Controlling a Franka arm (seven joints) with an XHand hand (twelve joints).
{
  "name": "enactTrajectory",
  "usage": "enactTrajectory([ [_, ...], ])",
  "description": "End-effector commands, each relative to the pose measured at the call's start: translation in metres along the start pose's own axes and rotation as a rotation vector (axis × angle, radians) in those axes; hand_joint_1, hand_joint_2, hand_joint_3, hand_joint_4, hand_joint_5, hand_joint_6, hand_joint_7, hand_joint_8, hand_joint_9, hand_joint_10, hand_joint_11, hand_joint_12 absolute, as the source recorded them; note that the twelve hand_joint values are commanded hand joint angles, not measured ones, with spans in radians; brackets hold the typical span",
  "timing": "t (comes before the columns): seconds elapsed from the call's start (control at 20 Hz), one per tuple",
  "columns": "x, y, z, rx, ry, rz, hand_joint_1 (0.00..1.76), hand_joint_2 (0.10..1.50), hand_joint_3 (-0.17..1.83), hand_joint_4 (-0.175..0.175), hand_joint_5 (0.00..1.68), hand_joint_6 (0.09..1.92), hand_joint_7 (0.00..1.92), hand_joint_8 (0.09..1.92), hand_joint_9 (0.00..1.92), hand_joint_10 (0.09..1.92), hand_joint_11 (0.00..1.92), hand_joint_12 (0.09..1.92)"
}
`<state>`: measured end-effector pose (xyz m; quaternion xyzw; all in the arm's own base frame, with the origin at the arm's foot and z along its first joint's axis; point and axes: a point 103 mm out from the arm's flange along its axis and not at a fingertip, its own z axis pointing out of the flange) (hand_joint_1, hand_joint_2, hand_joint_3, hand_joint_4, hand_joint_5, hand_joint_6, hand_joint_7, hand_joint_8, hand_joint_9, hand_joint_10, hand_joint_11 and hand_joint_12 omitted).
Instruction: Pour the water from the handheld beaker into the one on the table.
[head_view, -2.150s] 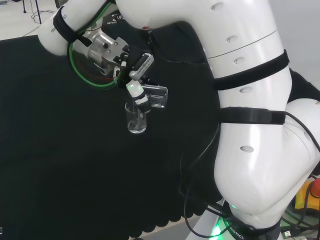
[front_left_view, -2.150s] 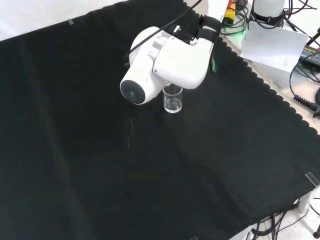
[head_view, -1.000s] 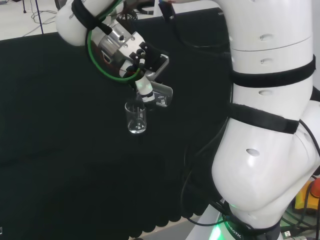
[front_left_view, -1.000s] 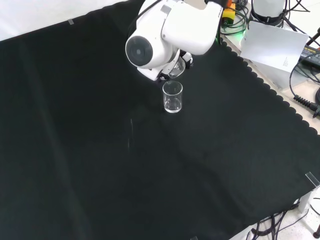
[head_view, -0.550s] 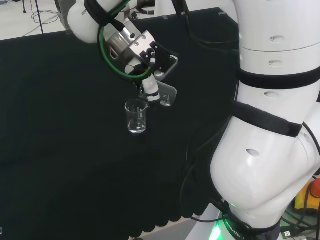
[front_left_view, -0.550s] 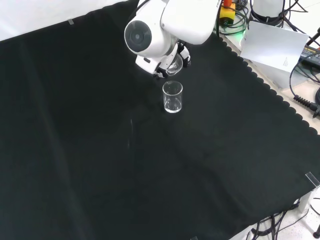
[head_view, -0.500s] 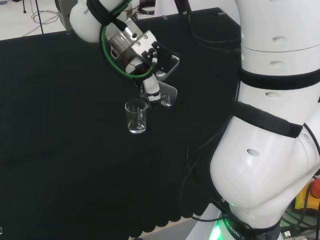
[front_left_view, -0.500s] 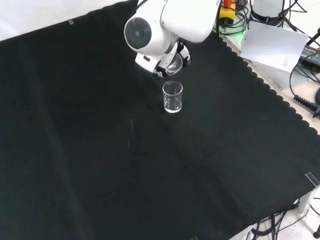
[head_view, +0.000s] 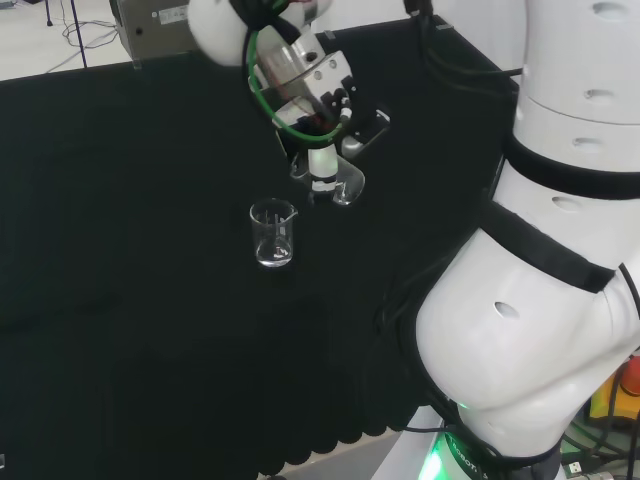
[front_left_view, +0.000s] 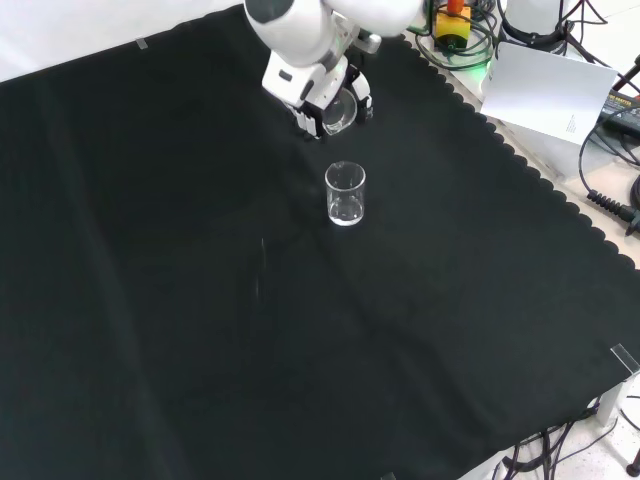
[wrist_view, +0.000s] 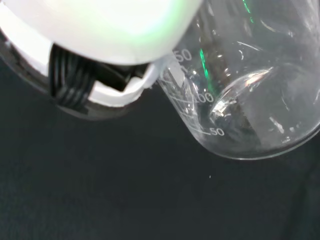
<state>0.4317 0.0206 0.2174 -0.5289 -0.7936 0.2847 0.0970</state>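
Gripping tilted beaker (wrist_view: 240, 95), hand (head_view: 322, 170)

The robot hand (head_view: 322, 165) hangs above the cloth, fingers curled.

This is a robotics lab set up for chemistry-style handling. A bench is draped in black cloth (front_left_view: 200, 330) with a scalloped edge, and a large white arm (head_view: 540, 300) with strapped-on cabling works over it. Clear graduated beakers serve as the ware: one standing on the cloth (front_left_view: 345, 194), another (wrist_view: 245, 100) with printed volume marks close to the wrist camera. Beyond the cloth's edge lie tangled cables (front_left_view: 610, 150), a sheet of paper (front_left_view: 545, 90) and bare floor.
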Motion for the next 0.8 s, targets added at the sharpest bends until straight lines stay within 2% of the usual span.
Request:
enactTrajectory([
  [0.05, -0.018, -0.007, 0.007, -0.095, 0.077, -0.009, 1.46, 0.41, 0.92, -0.175, 1.33, 0.51, 1.47, 0.49, 1.77, 0.09, 1.51, 0.53],
  [0.3, -0.023, -0.008, 0.011, -0.172, 0.118, -0.015, 1.46, 0.40, 0.96, -0.175, 1.30, 0.59, 1.44, 0.55, 1.78, 0.09, 1.51, 0.53],
  [0.45, -0.026, -0.006, 0.012, -0.198, 0.153, -0.015, 1.46, 0.40, 0.96, -0.175, 1.29, 0.61, 1.43, 0.57, 1.78, 0.09, 1.50, 0.53],
  [0.6, -0.029, -0.004, 0.014, -0.219, 0.182, -0.017, 1.44, 0.52, 0.76, -0.175, 1.39, 0.44, 1.34, 0.56, 1.71, 0.09, 1.49, 0.53],
  [0.8, -0.032, -0.002, 0.015, -0.252, 0.213, -0.020, 1.44, 0.55, 0.72, -0.175, 1.41, 0.39, 1.32, 0.56, 1.69, 0.09, 1.49, 0.53],
])
